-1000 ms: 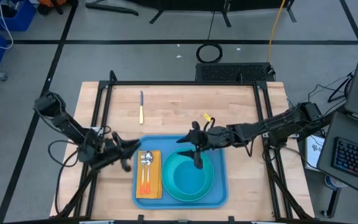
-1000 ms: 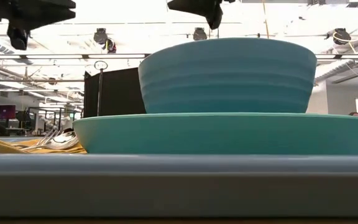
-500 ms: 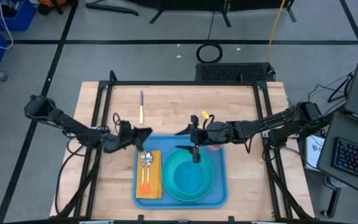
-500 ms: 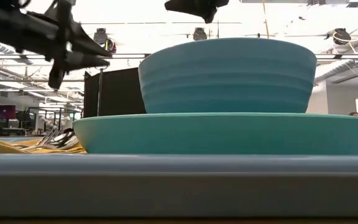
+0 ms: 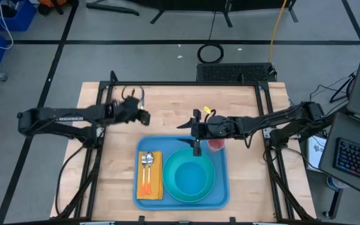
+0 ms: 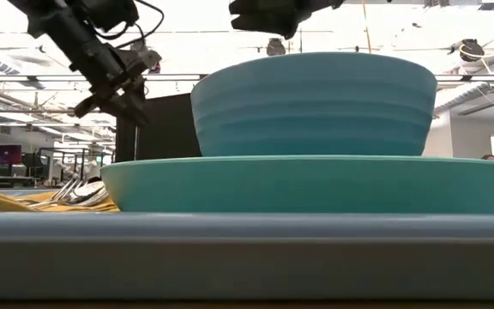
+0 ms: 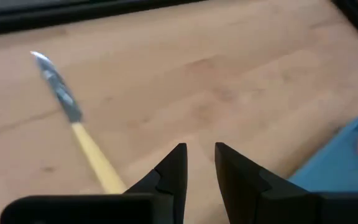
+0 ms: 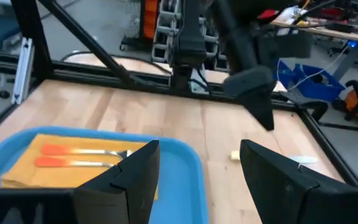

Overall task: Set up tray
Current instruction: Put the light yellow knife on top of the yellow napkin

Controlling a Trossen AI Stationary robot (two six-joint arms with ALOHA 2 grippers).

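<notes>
I held L hand (image 7: pixel 199 163) part-open, empty, near knife (image 7: pixel 73 127); recommended centring over handle. R hand (image 8: pixel 197 165) open above tray (image 5: pixel 220 187).

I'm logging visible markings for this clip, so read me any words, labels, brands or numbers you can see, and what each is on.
Left arm: white lettering along its link, too small to read.
Tray, bowl, plate, knife: no text visible.
Nothing else readable.

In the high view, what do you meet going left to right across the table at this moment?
Left hand by the knife → napkin with fork and spoon → turquoise plate and bowl → red cup.
</notes>
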